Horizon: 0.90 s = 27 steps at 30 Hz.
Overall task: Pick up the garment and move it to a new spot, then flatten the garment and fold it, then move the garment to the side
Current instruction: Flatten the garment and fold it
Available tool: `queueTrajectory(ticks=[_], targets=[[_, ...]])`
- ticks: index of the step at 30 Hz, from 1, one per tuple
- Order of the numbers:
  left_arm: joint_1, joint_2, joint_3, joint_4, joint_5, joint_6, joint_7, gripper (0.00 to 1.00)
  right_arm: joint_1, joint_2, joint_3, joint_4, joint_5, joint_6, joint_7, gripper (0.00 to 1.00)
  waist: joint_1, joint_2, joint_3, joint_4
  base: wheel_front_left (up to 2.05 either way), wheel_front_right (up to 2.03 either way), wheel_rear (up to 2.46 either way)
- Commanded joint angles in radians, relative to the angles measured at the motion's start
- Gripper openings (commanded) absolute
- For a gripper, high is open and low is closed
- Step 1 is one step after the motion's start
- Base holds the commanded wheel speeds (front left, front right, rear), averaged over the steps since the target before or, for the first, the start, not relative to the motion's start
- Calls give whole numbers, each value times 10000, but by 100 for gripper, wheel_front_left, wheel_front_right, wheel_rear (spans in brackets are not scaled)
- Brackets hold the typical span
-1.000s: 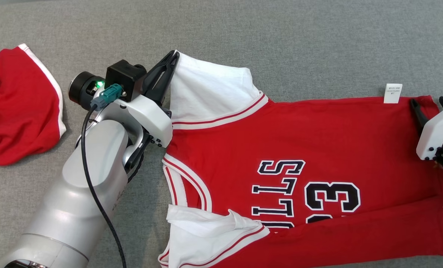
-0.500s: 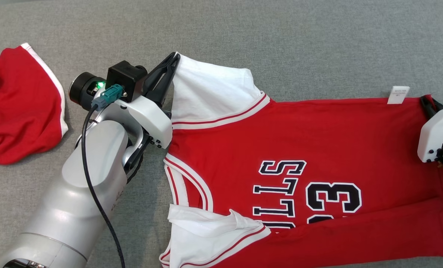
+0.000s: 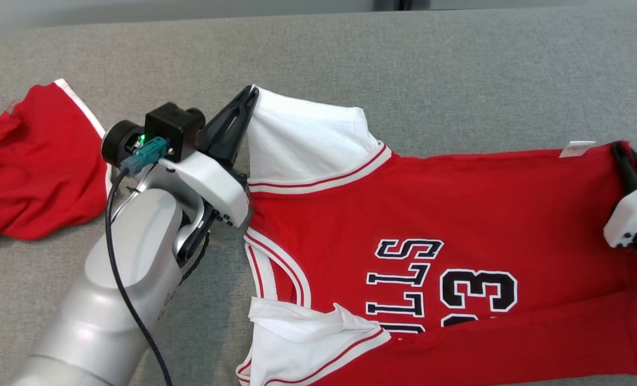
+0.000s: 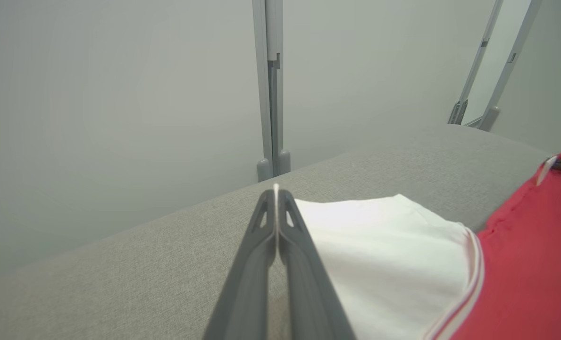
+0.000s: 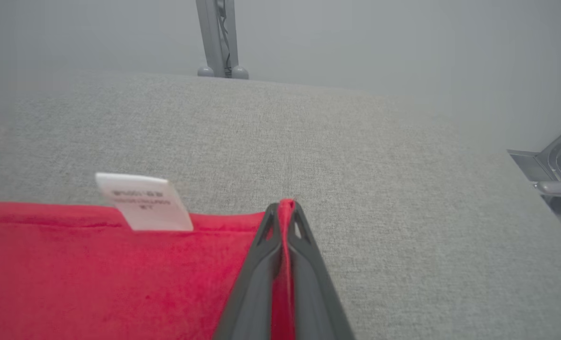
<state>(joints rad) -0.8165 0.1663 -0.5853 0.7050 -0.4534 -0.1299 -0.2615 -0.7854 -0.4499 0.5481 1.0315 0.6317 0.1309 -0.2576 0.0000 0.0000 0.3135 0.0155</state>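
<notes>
The garment (image 3: 431,214), a red jersey with white sleeves and dark lettering, lies spread on the grey padded surface (image 3: 457,80). My left gripper (image 3: 251,95) is shut on the tip of the far white sleeve (image 3: 302,139); in the left wrist view a thin white edge sits pinched between the closed fingers of this gripper (image 4: 275,193), beside the sleeve (image 4: 393,245). My right gripper (image 3: 621,153) is shut on the far red hem corner. The right wrist view shows red cloth (image 5: 96,269) clamped between that gripper's (image 5: 286,208) tips, near the white label (image 5: 143,200).
A second red piece of clothing with white trim (image 3: 29,161) lies crumpled at the left. Grey metal posts (image 4: 271,94) stand behind the surface's far edge. Bare grey surface stretches beyond the jersey.
My right gripper has shut on the hem corner, and that edge with its label has lifted slightly. The left gripper keeps its hold on the sleeve. The head camera has tilted up a little.
</notes>
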Motion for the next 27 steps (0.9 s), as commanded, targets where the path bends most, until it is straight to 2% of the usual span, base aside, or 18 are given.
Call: queueTrajectory(ticks=[1, 6, 15, 19, 27], targets=[[202, 110, 50, -132, -90, -7, -45, 0, 157, -213, -211, -328, 60, -3, -98, 0, 0, 0, -87, 38, 0, 0, 0], [797, 293, 214, -837, -131, -7, -45, 0, 1159, -481, -1597, -1653, -425, -3, -87, 0, 0, 0, -322, 144, 0, 0, 0], [2361, 598, -68, -2360, -110, -7, -45, 0, 3196, -312, -3370, -3136, -996, -3, -89, 0, 0, 0, -828, 396, 0, 0, 0], [3063, 829, -214, -3056, -108, 97, -32, 0, 4021, -367, -3773, -3535, -827, -3, -90, 0, 0, 0, -1016, 524, 0, 0, 0], [4239, 1414, -543, -4188, -71, 275, 436, 0, 4891, -599, -3694, -3927, -263, -3, -91, 0, 0, 0, -1300, 641, 0, 0, 0]])
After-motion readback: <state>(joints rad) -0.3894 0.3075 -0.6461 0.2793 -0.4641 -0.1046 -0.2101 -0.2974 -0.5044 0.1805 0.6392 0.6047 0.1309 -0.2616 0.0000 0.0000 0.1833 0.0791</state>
